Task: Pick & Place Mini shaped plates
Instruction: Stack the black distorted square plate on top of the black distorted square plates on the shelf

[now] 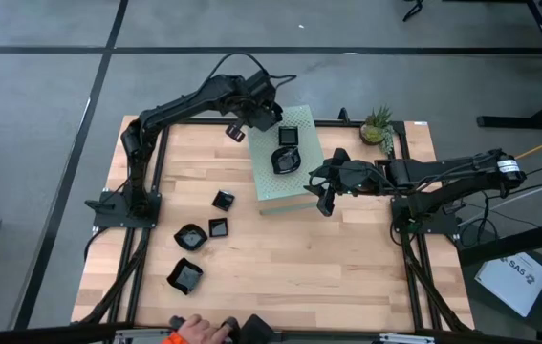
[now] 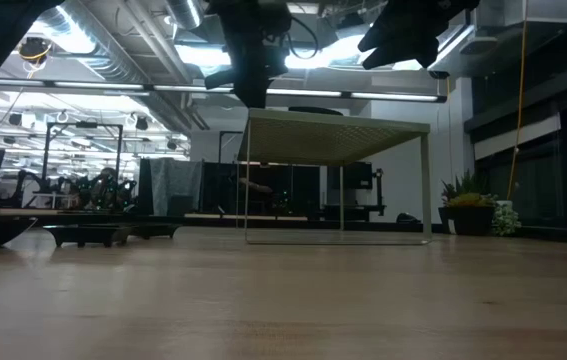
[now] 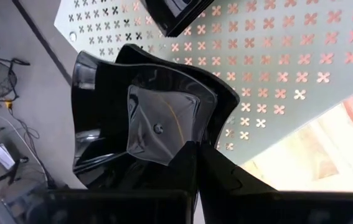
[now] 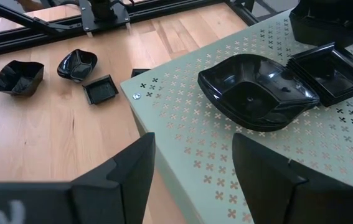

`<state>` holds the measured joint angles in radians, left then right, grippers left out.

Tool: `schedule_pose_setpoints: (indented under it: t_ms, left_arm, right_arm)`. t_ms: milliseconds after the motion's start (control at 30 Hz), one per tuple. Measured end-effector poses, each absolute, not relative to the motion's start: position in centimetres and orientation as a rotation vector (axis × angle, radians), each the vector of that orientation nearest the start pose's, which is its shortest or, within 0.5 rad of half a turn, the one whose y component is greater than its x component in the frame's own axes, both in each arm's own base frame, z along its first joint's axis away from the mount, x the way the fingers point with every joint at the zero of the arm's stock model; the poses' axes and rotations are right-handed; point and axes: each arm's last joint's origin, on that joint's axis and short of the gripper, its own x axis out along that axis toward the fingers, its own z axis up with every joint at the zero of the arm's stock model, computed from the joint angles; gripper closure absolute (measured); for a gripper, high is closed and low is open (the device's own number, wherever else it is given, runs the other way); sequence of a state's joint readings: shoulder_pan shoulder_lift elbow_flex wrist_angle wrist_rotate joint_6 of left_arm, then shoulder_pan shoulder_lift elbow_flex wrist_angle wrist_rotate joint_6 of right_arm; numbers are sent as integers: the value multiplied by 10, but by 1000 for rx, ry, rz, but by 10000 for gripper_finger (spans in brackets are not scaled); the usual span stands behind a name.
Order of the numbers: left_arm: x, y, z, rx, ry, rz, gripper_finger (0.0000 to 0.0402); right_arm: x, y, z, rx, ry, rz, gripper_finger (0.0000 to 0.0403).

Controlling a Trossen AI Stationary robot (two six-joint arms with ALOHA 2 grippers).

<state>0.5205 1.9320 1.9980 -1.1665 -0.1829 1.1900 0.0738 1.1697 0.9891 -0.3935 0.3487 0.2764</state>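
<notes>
Looking down from the high view, I see the left gripper (image 1: 237,129) at the far left corner of the green box (image 1: 301,196), clamped on a black plate (image 1: 235,130). Two plates already sit on the box top: a square one (image 1: 290,135) and a wavy one (image 1: 285,161). Four more (image 1: 190,235) wait on the table (image 1: 309,277) left of the box (a hand shows at the near edge, well clear). The right gripper (image 1: 326,198) hovers by the box's right edge.

Low view: both arms hang above the box; little else is readable there.

Left wrist: the closed fingers (image 3: 188,171) pinch the rim of a wavy plate (image 3: 157,118), with the perforated box top beyond it.

Right wrist: my right fingers (image 4: 136,168) stand wide apart with nothing between them, facing the wavy plate (image 4: 257,90) and its square neighbour (image 4: 332,71).

I judge this the place step. Next I'd release the held plate without nudging the two already there.
</notes>
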Motion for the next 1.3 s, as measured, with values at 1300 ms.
schedule_pose_setpoints:
  t_ms: [1300]
  left_arm:
    - [337, 109, 383, 345, 1157, 138, 317]
  right_arm:
    - [248, 8, 310, -16, 545, -314, 191]
